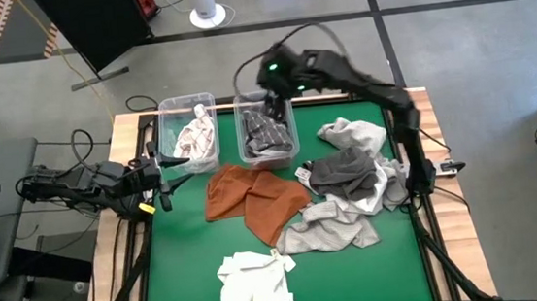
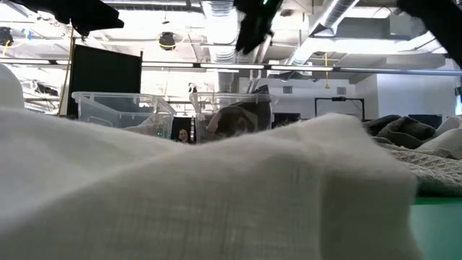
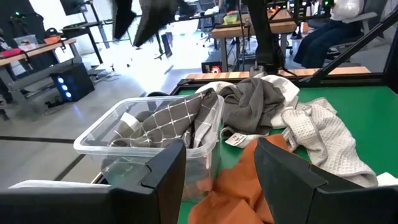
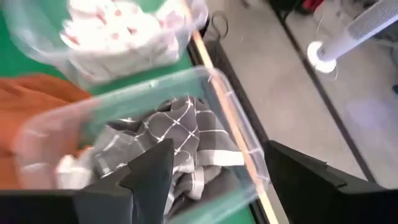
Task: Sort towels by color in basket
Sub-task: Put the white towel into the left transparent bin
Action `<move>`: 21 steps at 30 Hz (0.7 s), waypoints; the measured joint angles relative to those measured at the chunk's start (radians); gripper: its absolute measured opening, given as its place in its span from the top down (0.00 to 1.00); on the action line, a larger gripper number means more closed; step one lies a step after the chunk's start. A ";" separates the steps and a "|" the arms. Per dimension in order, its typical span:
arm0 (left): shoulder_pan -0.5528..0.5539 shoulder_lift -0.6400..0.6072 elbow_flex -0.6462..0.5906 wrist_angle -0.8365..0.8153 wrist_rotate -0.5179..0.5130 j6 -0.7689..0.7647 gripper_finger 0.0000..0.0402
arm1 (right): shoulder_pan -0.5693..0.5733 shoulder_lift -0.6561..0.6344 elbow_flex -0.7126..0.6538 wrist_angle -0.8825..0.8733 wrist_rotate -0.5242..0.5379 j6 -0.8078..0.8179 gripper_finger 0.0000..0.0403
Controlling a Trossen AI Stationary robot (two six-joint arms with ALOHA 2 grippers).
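Two clear bins stand at the table's far side. The left bin (image 1: 189, 130) holds a white towel with red checks. The right bin (image 1: 267, 129) holds a grey towel with white grid (image 4: 177, 134), which also shows in the left wrist view (image 3: 165, 121). My right gripper (image 1: 274, 93) (image 4: 214, 177) hovers open above that bin and holds nothing. My left gripper (image 1: 161, 176) (image 3: 221, 171) waits open at the table's left edge. A rust-orange towel (image 1: 253, 199), a dark grey towel (image 1: 343, 170), a light grey towel (image 1: 329, 229) and a white towel (image 1: 256, 284) lie on the green mat.
Another white towel (image 1: 355, 133) lies crumpled under the right arm, beside the dark grey one. In the low view the near white towel (image 2: 216, 195) fills the foreground and hides most of the table. Bare green mat (image 1: 184, 246) lies at the near left.
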State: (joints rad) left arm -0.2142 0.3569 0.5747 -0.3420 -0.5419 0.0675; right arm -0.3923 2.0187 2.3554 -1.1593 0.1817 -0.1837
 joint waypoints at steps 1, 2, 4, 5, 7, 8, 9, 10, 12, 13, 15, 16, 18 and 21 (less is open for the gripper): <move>0.000 0.000 0.000 -0.001 0.000 -0.005 0.55 | 0.004 -0.027 -0.002 -0.012 0.000 0.007 0.30; 0.000 0.000 0.000 -0.005 0.001 -0.011 0.55 | 0.007 -0.055 -0.008 -0.026 0.000 0.016 0.30; 0.000 0.000 0.000 -0.015 0.007 -0.022 0.55 | 0.009 -0.101 -0.028 -0.061 0.000 0.049 0.30; 0.000 0.000 0.000 -0.016 0.011 -0.026 0.55 | 0.011 -0.120 -0.041 -0.078 0.000 0.069 0.30; 0.000 0.000 0.000 -0.022 0.013 -0.030 0.55 | 0.018 -0.160 -0.087 -0.105 0.008 0.102 0.30; 0.000 0.000 0.000 -0.026 0.013 -0.036 0.55 | 0.021 -0.182 -0.120 -0.110 0.019 0.115 0.30; 0.000 0.000 0.000 -0.030 0.013 -0.040 0.55 | 0.028 -0.205 -0.156 -0.111 0.035 0.128 0.30; 0.000 0.000 0.000 -0.036 0.013 -0.047 0.55 | 0.038 -0.227 -0.197 -0.111 0.055 0.137 0.30; 0.000 0.000 0.000 -0.042 0.013 -0.061 0.55 | 0.059 -0.275 -0.288 -0.102 0.093 0.158 0.30; 0.000 0.000 0.000 -0.044 0.013 -0.068 0.55 | 0.072 -0.299 -0.341 -0.084 0.107 0.167 0.30; 0.000 0.000 0.000 -0.045 0.012 -0.081 0.55 | 0.097 -0.350 -0.451 -0.015 0.115 0.183 0.30; 0.000 0.003 0.000 -0.044 0.012 -0.084 0.55 | 0.112 -0.375 -0.505 0.029 0.116 0.183 0.30; 0.000 0.012 0.000 -0.041 0.010 -0.088 0.55 | 0.139 -0.421 -0.606 0.116 0.117 0.175 0.30; 0.000 0.045 0.000 -0.038 0.008 -0.113 0.55 | 0.175 -0.460 -0.713 0.147 0.117 0.188 0.30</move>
State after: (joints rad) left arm -0.2146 0.4020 0.5743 -0.3795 -0.5338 -0.0452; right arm -0.2174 1.5583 1.6426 -1.0121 0.2985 0.0048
